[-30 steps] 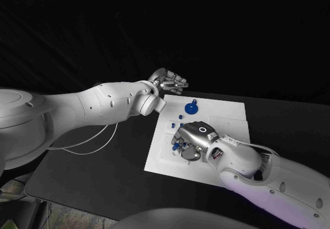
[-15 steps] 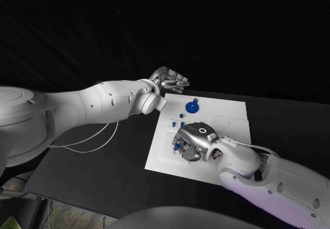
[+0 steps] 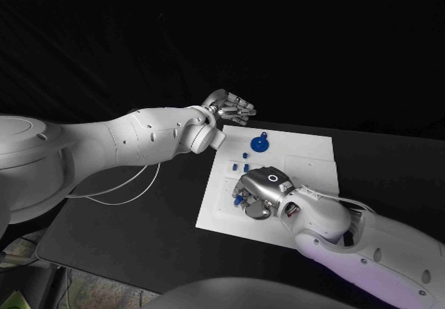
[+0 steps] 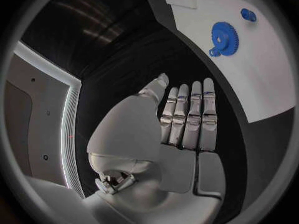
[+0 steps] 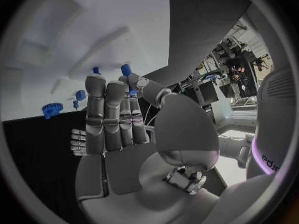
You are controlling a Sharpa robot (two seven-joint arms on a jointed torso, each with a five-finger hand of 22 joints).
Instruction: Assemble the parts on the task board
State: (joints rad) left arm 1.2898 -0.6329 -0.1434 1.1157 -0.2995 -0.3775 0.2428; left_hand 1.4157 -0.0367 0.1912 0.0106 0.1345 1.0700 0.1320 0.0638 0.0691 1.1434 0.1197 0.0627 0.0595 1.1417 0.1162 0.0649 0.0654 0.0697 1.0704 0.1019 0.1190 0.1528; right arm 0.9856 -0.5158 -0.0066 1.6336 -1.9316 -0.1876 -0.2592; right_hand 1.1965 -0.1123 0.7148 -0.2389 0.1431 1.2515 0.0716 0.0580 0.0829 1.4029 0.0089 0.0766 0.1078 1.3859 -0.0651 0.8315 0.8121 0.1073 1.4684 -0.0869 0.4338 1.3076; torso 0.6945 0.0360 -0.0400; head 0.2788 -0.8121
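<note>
- Over the near half of the white rectangular task board (image 3: 278, 154), the right silver many-fingered hand (image 3: 260, 193) hangs palm down, its fingers bent toward a cluster of small blue plastic pegs (image 3: 239, 196). Compared with a second ago it sits almost where it was, shifted only a touch toward the board's near-left part.
- From the right wrist view, a blue peg (image 5: 126, 70) shows just past the fingertips (image 5: 109, 92), with another small blue piece (image 5: 80, 95) beside them. The right hand pinches a peg between its thumb and fingers.
- At the board's far-left corner, the left silver many-fingered hand (image 3: 230, 107) hovers off the table, holding nothing. Its fingers lie straight and close together in the left wrist view (image 4: 181, 129), and it has barely moved over the last second.
- The flat blue toothed gear (image 3: 258, 145) lies on the far part of the board with a little blue stud (image 4: 248, 15) near it; neither has moved.
- So little has changed: my reading is that the right hand is settling for a fine insertion among the pegs, and the assembly looks far from finished, with several parts loose on the board.
</note>
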